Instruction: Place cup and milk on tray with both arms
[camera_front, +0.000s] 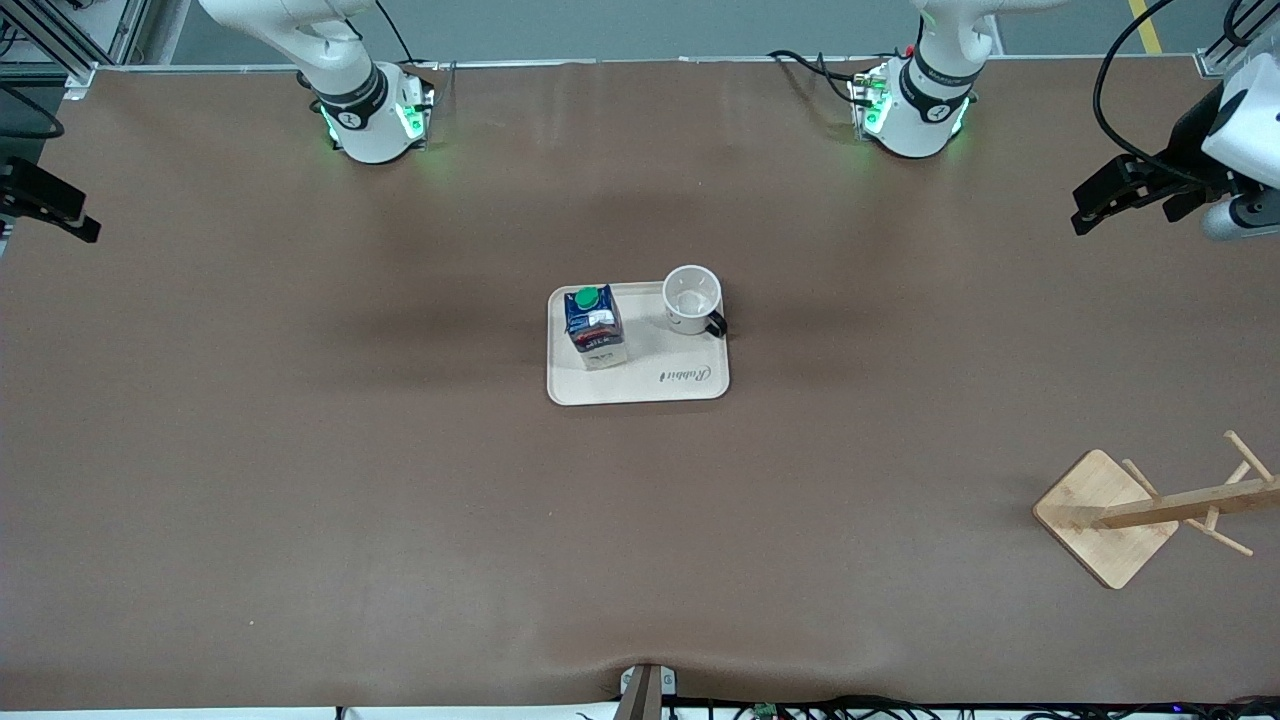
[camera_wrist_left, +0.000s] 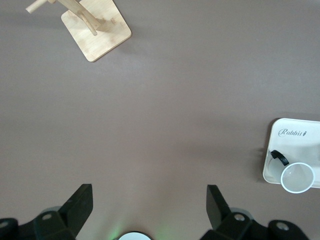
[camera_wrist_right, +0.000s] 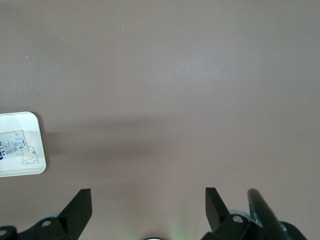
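A wooden rack (camera_front: 1110, 517) stood near the counter's (camera_front: 300, 480) front edge toward the left arm's end. Mid-counter, the tray (camera_front: 640, 385) held the milk (camera_front: 595, 327) and cup (camera_front: 692, 299), wide brown surface around it. The left gripper (camera_front: 1110, 195) and right gripper (camera_front: 50, 205) hung at the ends, fingers (camera_wrist_left: 80, 205) spread, empty

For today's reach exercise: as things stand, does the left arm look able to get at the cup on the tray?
Probably yes. The cup stands upright at the tray's corner toward the left arm's end, handle outward. The left gripper hangs over bare table with jaws open, and nothing lies between; the milk stands apart.
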